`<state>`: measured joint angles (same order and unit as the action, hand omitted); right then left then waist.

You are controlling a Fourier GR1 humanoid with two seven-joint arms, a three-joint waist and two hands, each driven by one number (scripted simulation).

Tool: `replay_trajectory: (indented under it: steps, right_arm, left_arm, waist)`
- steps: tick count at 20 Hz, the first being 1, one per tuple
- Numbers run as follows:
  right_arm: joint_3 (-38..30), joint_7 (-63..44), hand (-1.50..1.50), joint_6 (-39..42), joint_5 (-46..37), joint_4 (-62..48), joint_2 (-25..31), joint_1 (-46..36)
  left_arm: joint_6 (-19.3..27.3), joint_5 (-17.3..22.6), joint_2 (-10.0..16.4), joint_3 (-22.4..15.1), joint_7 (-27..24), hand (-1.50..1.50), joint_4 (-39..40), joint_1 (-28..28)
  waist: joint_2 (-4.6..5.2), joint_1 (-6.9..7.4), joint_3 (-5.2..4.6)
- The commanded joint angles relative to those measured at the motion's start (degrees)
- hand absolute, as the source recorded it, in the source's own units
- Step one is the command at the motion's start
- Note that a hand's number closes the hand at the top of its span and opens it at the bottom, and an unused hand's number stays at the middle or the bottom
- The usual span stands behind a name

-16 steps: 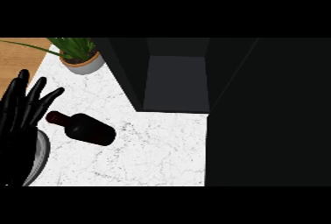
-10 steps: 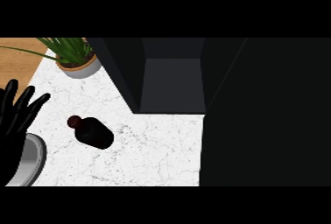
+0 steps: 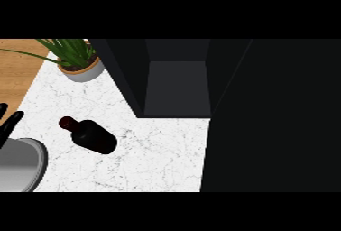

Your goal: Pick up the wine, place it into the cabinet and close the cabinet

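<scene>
The wine bottle (image 3: pixel 91 135) is on the white marbled worktop (image 3: pixel 156 155), towards its left side and about halfway between the near and far edges. It is dark, with a reddish cap on a short neck that shows up and to the left of the wider body. From this steep view I cannot tell whether it stands upright or lies on its side. Nothing touches it. The cabinet (image 3: pixel 177 85) is at the far edge of the worktop, to the right of the bottle and well apart from it. It is open, its black side walls framing a grey inner floor with nothing visible inside. A wide black panel (image 3: pixel 273 117) fills the right of the view from top to bottom and hides the right part of the worktop. A potted plant (image 3: pixel 78 63) sits in the far left corner of the worktop, with long green leaves rising from a pale pot with an orange rim. Beyond the left edge of the worktop, a strip of wooden surface (image 3: pixel 16 72) shows. The left hand (image 3: pixel 9 124) shows only as black fingers at the left edge of the view, straight and spread apart, holding nothing and clear of the bottle. A round grey object (image 3: pixel 19 164) is below it in the near left corner. The right hand does not show.
</scene>
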<state>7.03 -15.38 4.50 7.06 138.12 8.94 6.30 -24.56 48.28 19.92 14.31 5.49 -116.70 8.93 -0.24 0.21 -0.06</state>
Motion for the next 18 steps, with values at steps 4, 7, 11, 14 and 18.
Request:
replay_trajectory:
  steps: [4,7,11,14,18]
  right_arm:
    - [-6.19,-11.49,-1.50,-0.34,7.23,5.49,2.92,-6.17]
    - [0.35,-15.97,-1.50,-3.96,1.09,9.14,0.47,-7.27]
    - [-1.86,-21.47,-1.50,-6.02,1.91,8.57,1.07,-14.49]
    - [-0.19,-30.52,-1.50,-10.87,-1.14,9.27,0.81,-22.09]
    - [-3.72,-28.10,-1.50,-9.74,-0.02,6.54,1.32,-23.39]
  left_arm:
    - [-0.57,13.30,4.20,7.34,7.40,-1.50,-5.88,5.13]
    - [1.41,19.39,7.52,10.98,10.89,-1.50,-6.19,4.27]
    - [3.20,18.55,6.54,10.56,13.39,-1.50,-8.36,4.06]
    - [9.08,15.23,5.65,7.59,14.92,-1.50,-12.03,1.14]
    - [6.03,16.34,6.12,11.53,15.76,-1.50,-8.21,0.68]
  waist:
    - [0.14,0.18,0.06]
    - [0.06,0.15,0.04]
    - [0.10,0.20,0.03]
    - [0.10,0.03,0.00]
    - [0.15,0.02,0.03]
